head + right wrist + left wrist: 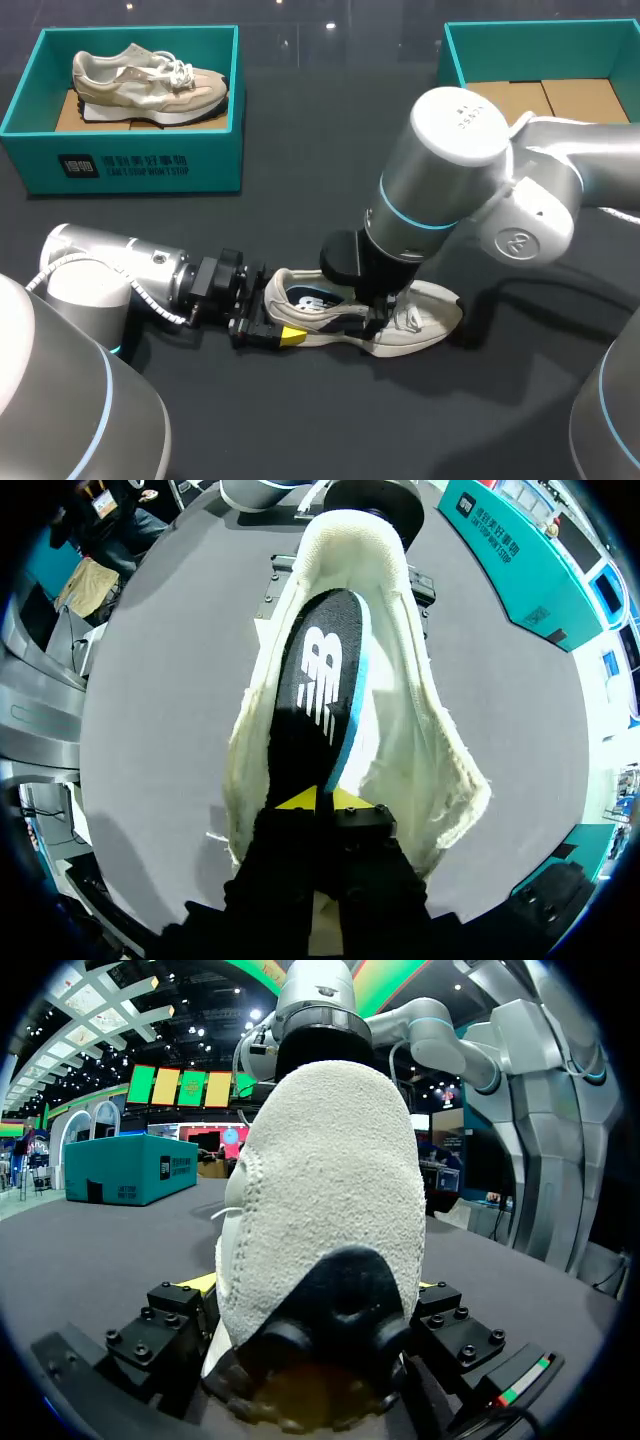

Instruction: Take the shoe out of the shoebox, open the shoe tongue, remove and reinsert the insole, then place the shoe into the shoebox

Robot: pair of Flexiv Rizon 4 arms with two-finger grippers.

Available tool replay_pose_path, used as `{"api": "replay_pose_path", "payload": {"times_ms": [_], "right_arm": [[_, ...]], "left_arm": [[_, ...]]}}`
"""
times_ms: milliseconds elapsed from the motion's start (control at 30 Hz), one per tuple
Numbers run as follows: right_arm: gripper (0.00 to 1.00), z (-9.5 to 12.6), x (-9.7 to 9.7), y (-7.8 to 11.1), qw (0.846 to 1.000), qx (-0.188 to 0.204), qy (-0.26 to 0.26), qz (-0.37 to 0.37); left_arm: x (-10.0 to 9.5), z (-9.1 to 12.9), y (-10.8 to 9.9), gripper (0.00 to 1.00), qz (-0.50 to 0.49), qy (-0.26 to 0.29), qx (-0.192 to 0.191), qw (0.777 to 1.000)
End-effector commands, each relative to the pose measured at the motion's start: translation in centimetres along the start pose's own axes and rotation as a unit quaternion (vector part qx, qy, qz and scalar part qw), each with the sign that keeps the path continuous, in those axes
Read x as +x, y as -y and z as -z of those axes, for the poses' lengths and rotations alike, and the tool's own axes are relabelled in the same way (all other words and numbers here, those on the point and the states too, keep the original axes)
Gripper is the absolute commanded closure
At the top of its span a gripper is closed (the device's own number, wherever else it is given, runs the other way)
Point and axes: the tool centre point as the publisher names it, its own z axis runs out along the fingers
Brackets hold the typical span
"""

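Observation:
A cream shoe (425,318) lies on the dark table, toe pointing right. My left gripper (272,334) has the shoe's heel (330,1180) between its wide-spread fingers, and both touch its sides. My right gripper (385,305) reaches down into the shoe's mouth from above. In the right wrist view its yellow tips (325,800) are pinched together on the middle of the black insole (315,680), which has a white logo and a blue edge. The insole sits tilted inside the cream upper (425,750), its dark heel end (310,298) showing in the opening.
A teal shoebox (130,165) stands at the back left with a second beige shoe (150,85) inside. Another teal box (470,45) with a cardboard floor stands at the back right. My right arm's elbow hangs over the table's right middle.

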Motion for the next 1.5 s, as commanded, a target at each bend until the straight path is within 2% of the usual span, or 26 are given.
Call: {"api": "replay_pose_path", "payload": {"times_ms": [33,267,567,667,933,1033,1200,1500], "right_arm": [[1.00,1.7,0.7,1.8,0.998,-0.063,0.011,0.011],[1.00,2.7,-0.1,1.1,0.993,-0.096,0.018,0.063],[1.00,4.6,-1.1,-1.9,0.982,-0.113,0.022,0.150],[1.00,5.1,-1.3,-2.6,0.980,-0.107,0.023,0.165],[1.00,5.5,-1.8,-1.7,0.983,-0.104,0.022,0.153],[1.00,5.6,-1.8,-1.9,0.981,-0.106,0.022,0.158],[1.00,5.9,-1.9,-3.3,0.976,-0.109,0.012,0.191],[1.00,6.4,-1.5,-7.3,0.963,-0.099,-0.014,0.251]], "left_arm": [[-0.3,0.2,-0.3,1.00,0.000,0.000,-0.001,1.000],[-0.3,0.2,-0.3,1.00,0.000,0.000,-0.001,1.000],[-0.3,0.2,-0.3,1.00,0.000,0.000,-0.001,1.000],[-0.3,0.2,-0.3,1.00,0.000,0.000,-0.001,1.000],[-0.3,0.2,-0.3,1.00,0.000,0.000,-0.001,1.000],[-0.3,0.2,-0.3,1.00,0.000,0.000,-0.001,1.000],[-0.3,0.2,-0.3,1.00,0.000,0.000,-0.001,1.000],[-0.3,0.2,-0.3,1.00,0.000,0.000,-0.001,1.000]]}}
